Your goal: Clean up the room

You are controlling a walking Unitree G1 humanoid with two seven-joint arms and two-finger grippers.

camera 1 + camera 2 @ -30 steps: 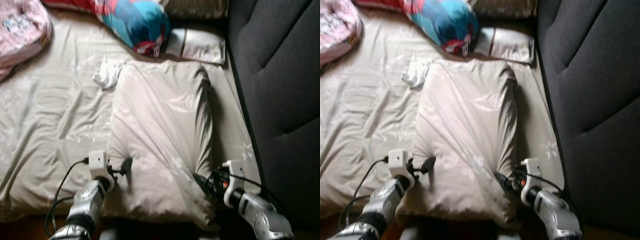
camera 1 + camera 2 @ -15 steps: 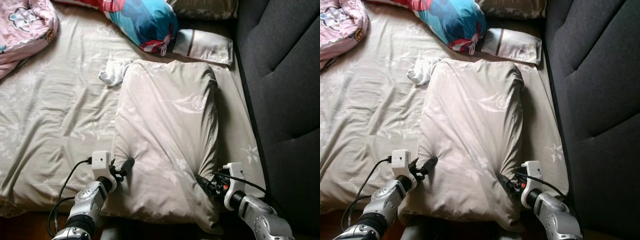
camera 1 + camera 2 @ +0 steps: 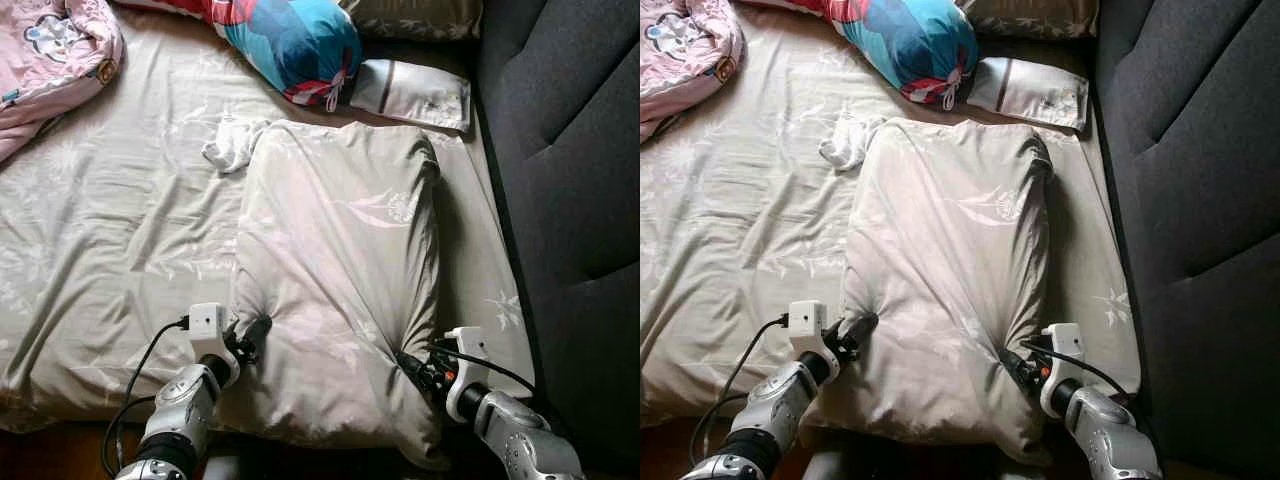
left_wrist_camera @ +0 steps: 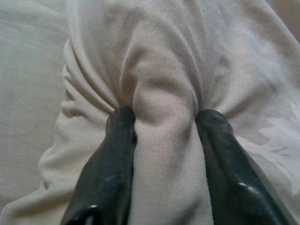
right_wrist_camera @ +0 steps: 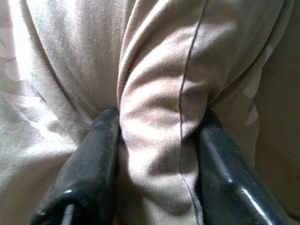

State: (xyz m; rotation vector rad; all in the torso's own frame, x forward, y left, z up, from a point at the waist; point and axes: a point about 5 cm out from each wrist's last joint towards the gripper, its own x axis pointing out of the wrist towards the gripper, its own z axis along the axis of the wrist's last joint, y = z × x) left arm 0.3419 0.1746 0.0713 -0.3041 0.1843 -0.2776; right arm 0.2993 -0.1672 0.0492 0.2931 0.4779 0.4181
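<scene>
Pillow (image 3: 335, 290) lies on bed (image 3: 110, 230) beside headboard (image 3: 570, 150). My left gripper (image 4: 161, 119) and right gripper (image 5: 157, 122) each clench a near-edge fold. Recommend lifting both evenly, keeping tension balanced.

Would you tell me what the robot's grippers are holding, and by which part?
Both hold the beige pillow by bunched fabric at its near end: left gripper at its left side, right gripper at its right.
</scene>
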